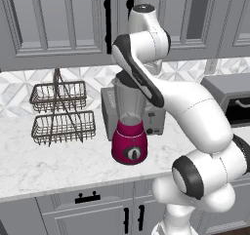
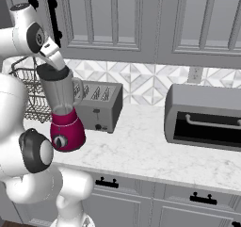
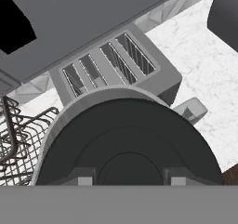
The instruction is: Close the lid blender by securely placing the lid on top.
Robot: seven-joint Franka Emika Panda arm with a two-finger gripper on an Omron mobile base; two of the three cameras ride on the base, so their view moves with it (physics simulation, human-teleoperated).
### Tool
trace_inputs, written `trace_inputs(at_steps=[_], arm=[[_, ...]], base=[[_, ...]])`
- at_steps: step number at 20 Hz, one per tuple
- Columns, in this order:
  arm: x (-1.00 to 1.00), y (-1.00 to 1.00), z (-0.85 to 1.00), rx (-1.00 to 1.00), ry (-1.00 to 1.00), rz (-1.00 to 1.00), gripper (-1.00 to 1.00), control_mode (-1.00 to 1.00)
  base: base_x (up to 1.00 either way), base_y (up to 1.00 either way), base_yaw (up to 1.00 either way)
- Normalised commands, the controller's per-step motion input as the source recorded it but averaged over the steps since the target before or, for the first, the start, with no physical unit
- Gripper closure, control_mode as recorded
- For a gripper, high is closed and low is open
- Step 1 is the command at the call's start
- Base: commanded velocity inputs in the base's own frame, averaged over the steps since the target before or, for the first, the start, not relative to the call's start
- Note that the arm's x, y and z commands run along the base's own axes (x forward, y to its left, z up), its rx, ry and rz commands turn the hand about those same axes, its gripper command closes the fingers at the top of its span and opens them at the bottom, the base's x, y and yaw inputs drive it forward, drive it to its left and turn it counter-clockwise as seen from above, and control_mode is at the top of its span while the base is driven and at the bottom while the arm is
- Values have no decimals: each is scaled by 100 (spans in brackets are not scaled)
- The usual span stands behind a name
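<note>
The gripper [image 2: 52,65] is clamped on the lid [image 3: 128,144]. The lid sits on the blender [image 2: 63,110] jar's mouth, beside the toaster [image 2: 100,106].

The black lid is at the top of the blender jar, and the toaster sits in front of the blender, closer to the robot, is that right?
Not quite. The toaster stands behind the blender, against the backsplash, as the right base view shows. The lid is indeed at the jar's mouth.

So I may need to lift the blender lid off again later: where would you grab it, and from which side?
Take the lid from straight above, fingers across its raised centre. It lies flat over the mouth of the blender, so its rim is hard to reach, and the toaster stands close behind. The gripper already sits there, shut on it.
</note>
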Motion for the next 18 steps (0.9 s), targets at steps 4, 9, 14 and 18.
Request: trace_inputs(at_steps=[4,9,14,18], arm=[[25,13,0,0,0,0,100,-100],[30,16,0,0,0,0,100,-100],[31,9,-4,-1,-1,0,100,-100],[0,0,-34,-5,-6,0,100,-100]], base=[[0,0,0],[0,0,0],[0,0,0],[0,0,0]])
